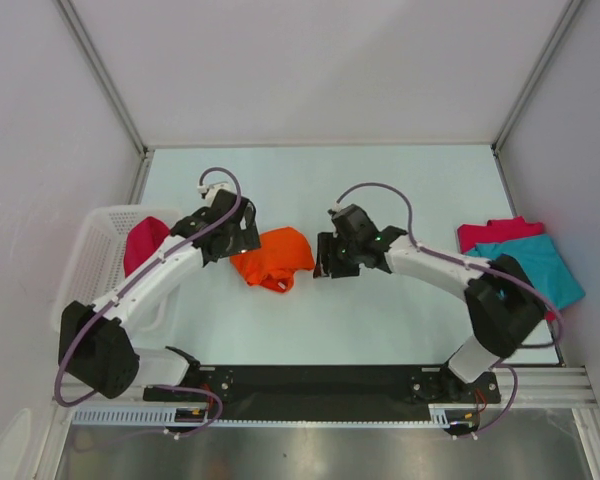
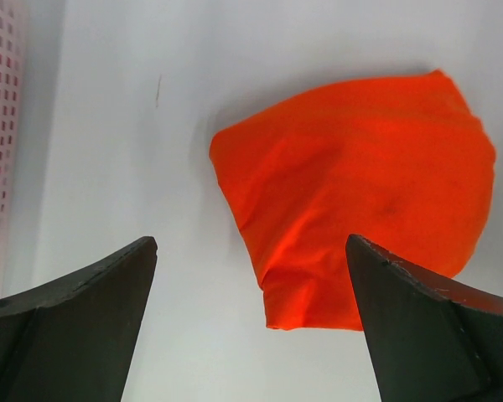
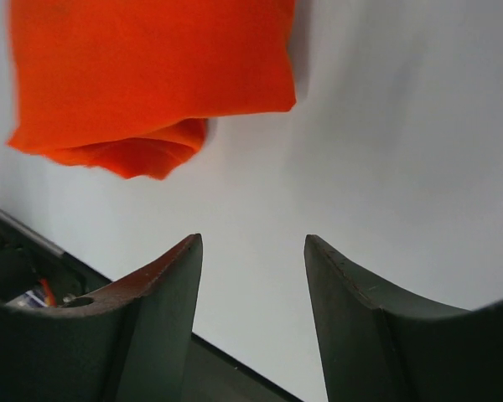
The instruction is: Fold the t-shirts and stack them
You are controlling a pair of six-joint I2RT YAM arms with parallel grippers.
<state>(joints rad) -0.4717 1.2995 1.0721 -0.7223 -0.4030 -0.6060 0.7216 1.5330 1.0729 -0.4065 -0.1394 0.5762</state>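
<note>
A bright orange t-shirt (image 1: 274, 257) lies bunched on the table between my two grippers; it also shows in the left wrist view (image 2: 360, 193) and the right wrist view (image 3: 151, 67). My left gripper (image 1: 242, 236) is open and empty just left of it, with the cloth's corner between the fingertips (image 2: 134, 260) in its view. My right gripper (image 1: 322, 256) is open and empty just right of it. A teal t-shirt (image 1: 535, 268) lies on a crimson t-shirt (image 1: 490, 232) at the right. Another crimson t-shirt (image 1: 143, 243) sits in the basket.
A white mesh plastic basket (image 1: 90, 255) stands at the table's left edge; its wall shows in the left wrist view (image 2: 0, 126). The black rail (image 1: 320, 380) with both arm bases runs along the near edge. Walls close in on both sides.
</note>
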